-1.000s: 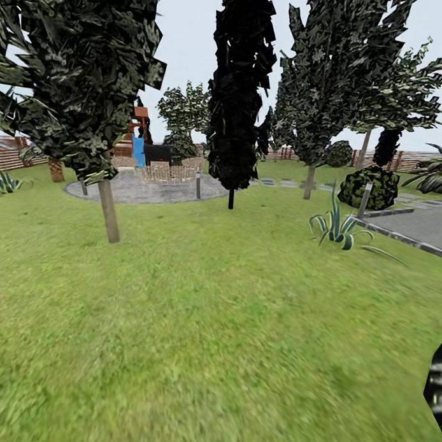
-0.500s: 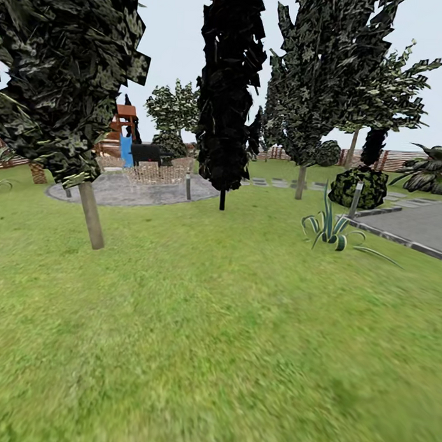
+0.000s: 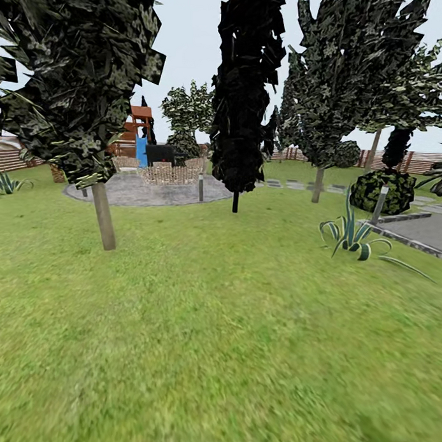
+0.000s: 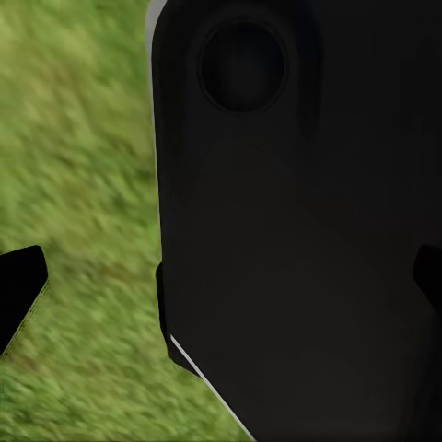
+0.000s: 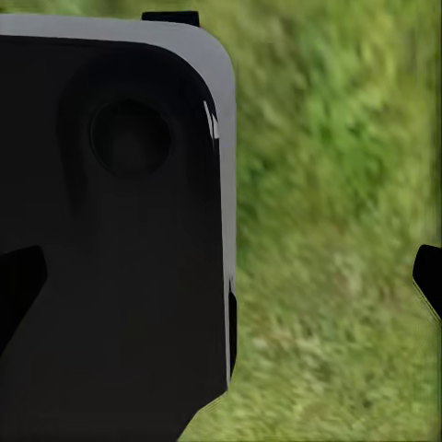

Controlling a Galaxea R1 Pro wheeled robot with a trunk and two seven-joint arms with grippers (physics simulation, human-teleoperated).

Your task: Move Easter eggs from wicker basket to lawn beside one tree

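Looking out from the head camera, it's basically all lawn [image 3: 216,348], mottled green and stretching off toward a brown slat fence [image 3: 13,153] way back at 10 o'clock. Nearest tree [image 3: 103,223] is at about 11 o'clock, pale bare trunk with a big leafy canopy over it. A dark narrow cypress [image 3: 245,101] stands at 12, and another leafy tree [image 3: 318,183] is further back around 1 o'clock. Behind them there's a round grey paved patch [image 3: 145,190] with a reddish play structure [image 3: 140,126] on its far side. At 2 o'clock a spiky striped plant [image 3: 352,233] sits just beside the edge of a grey slab area [image 3: 424,231], with a round bush [image 3: 382,190] behind it.

Wrist cams: both look down at grass past a big black robot body panel [image 4: 295,239]. The left gripper [image 4: 230,285] has its dark fingertips [image 4: 18,295] at opposite edges of the frame, so spread apart, nothing between them. Same for the right gripper [image 5: 230,285], tips [image 5: 18,285] wide apart over bare grass.
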